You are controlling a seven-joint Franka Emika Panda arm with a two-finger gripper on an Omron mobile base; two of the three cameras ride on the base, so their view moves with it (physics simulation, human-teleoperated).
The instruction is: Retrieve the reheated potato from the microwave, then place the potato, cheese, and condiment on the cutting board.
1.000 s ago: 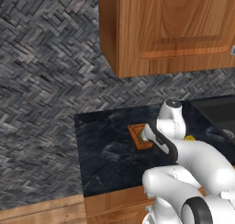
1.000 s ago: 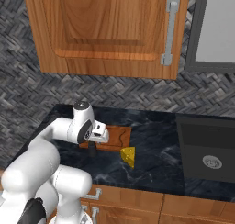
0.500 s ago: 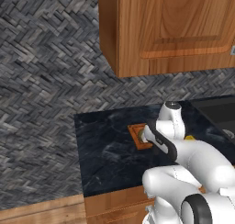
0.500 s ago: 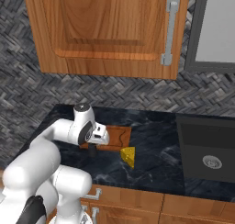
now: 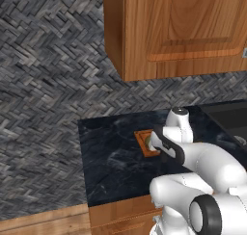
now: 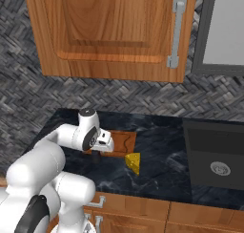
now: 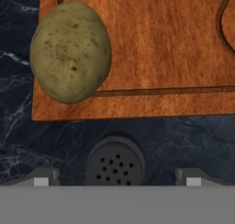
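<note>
Only the arm shifted slightly since earlier frame: claw [image 7: 114,179] wide apart above condiment [image 7: 114,161], potato [image 7: 70,52] resting on cutting board [image 7: 156,53].

One potato [image 7: 70,52] is lying on one cutting board [image 7: 160,48], at its corner. One cheese [image 6: 134,162] wedge is sitting on the bench [image 6: 162,146], just beside the board on its near right. One dark condiment [image 7: 114,160] bottle, its cap pierced with many small holes, is standing on the bench against the board's near edge. Two fingers [image 7: 42,178] are showing, one on each side of that cap. One sink [image 6: 217,155] is lying sunk in the bench at the right. One wooden cabinet [image 6: 114,31] is hanging above, carrying one metal handle [image 6: 175,33].
</note>
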